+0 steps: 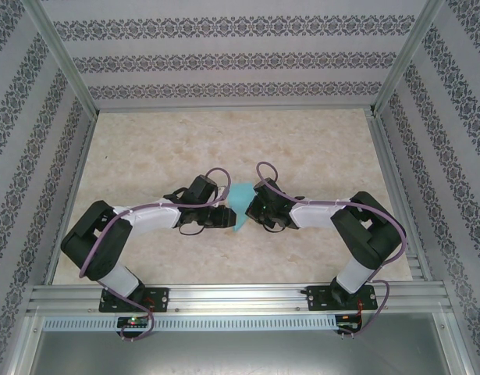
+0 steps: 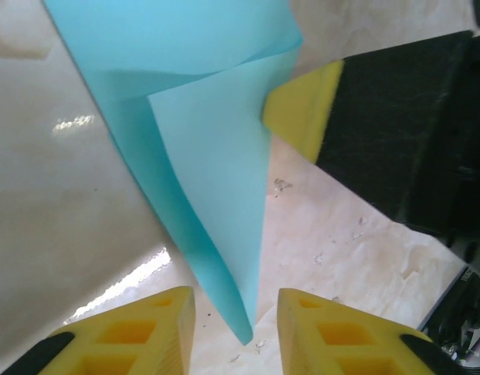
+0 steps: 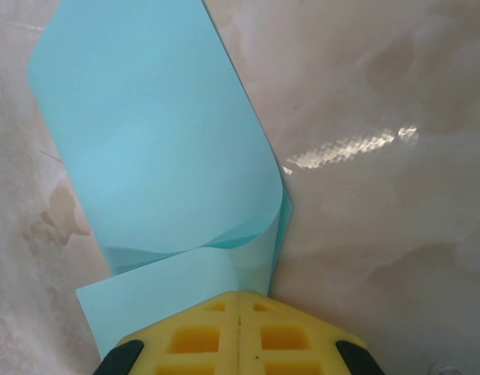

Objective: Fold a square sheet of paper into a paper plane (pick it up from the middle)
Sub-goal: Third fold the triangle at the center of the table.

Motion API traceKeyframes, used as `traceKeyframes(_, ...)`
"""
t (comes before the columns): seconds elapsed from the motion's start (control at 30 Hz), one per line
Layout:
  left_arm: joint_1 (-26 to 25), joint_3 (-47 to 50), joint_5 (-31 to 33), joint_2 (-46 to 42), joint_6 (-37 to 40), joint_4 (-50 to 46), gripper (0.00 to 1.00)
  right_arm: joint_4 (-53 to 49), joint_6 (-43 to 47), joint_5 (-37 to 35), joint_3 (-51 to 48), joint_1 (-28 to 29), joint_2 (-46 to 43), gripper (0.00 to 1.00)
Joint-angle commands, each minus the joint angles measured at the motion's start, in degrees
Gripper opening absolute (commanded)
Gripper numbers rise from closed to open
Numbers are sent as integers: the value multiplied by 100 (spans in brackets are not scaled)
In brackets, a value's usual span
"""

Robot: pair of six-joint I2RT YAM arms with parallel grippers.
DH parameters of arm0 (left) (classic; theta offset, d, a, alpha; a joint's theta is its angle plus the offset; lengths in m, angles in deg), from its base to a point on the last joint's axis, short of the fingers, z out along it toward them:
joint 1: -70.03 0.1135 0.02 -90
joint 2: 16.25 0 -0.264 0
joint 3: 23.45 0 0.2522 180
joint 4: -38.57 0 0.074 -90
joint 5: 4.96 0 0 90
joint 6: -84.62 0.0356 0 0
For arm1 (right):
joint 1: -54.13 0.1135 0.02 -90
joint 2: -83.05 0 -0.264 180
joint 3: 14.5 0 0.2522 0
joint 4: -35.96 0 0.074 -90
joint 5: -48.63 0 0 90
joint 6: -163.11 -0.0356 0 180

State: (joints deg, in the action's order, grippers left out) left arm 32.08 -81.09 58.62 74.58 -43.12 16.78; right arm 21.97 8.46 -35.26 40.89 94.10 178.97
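Only the right hand (image 3: 238, 301) pinches the half-folded turquoise sheet (image 3: 154, 141), the left hand (image 2: 233, 312) spread, so its curled flap could spring open.

A glossy beige marbled tabletop (image 3: 380, 234) lies beneath my right pincer (image 3: 240, 301), with a glare streak (image 3: 349, 147) just beside it. Walls (image 1: 224, 47) papered in grey floral bands rise beyond it and on both sides.

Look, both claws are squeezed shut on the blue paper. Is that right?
Not quite. The right claw is squeezed shut on the blue paper, but the left claw is open. The left wrist view shows its yellow fingers apart, with the paper's tip between them.
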Motion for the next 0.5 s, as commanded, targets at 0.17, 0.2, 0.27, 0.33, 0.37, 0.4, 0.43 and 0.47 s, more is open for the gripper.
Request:
traceKeyframes(0.17,-162,-123,-114,195,-49,326,29,-179,-93,-198,24,-44,208,0)
traceKeyframes(0.2,-160,-127,-133,238,-56,352,29,-179,-92,-191,25,-50,208,0)
traceKeyframes(0.27,-173,-121,-203,298,-91,454,28,-187,-84,-189,33,-48,208,0)
traceKeyframes(0.33,-177,-157,-224,375,-106,463,28,-210,-78,-189,45,-48,217,0)
traceKeyframes(0.37,-182,-171,-212,423,-106,452,27,-207,-82,-189,47,-44,217,0)
traceKeyframes(0.4,-177,-182,-199,459,-107,453,26,-218,-68,-189,46,-44,225,0)
traceKeyframes(0.43,-177,-189,-181,488,-112,467,24,-215,-64,-189,56,-50,234,0)
traceKeyframes(0.47,-177,-199,-151,519,-120,465,23,-230,-62,-189,56,-49,243,0)
